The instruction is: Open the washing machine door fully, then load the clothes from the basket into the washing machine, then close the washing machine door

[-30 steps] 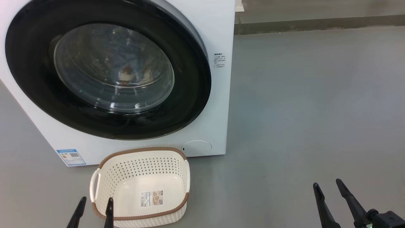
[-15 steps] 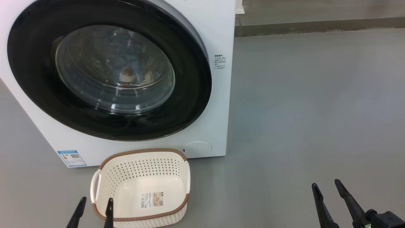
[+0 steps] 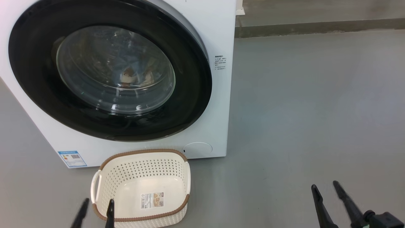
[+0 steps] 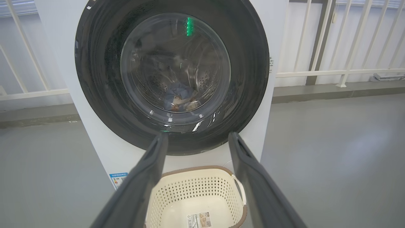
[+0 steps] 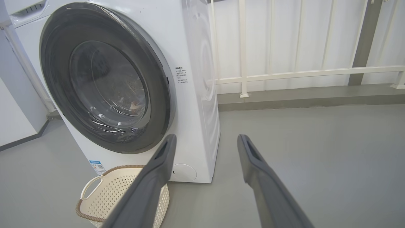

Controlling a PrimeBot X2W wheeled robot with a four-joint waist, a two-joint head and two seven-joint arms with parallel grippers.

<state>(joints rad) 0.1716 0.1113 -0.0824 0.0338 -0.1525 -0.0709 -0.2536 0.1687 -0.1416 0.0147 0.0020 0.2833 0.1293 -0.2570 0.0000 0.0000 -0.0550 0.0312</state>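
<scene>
You face the round glass door (image 3: 38, 79) with its glossy black rim, shut flat on the white boxy washing machine (image 3: 218, 31). Light-blue bear-print clothes (image 3: 133, 74) lie behind the glass. The cream perforated basket (image 3: 142, 152) sits on the floor below, mouth up, its long axis along the machine's front. Your left gripper (image 3: 98, 200), by the basket's near corner, and your right gripper (image 3: 324, 184) both gape wide and hold nothing.

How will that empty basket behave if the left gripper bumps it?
Probably slides easily: the basket is empty, thin perforated plastic on smooth grey floor. It likely holds its shape rather than flopping, given its moulded walls and rim. Lifted by one side handle, it would probably tilt.
</scene>
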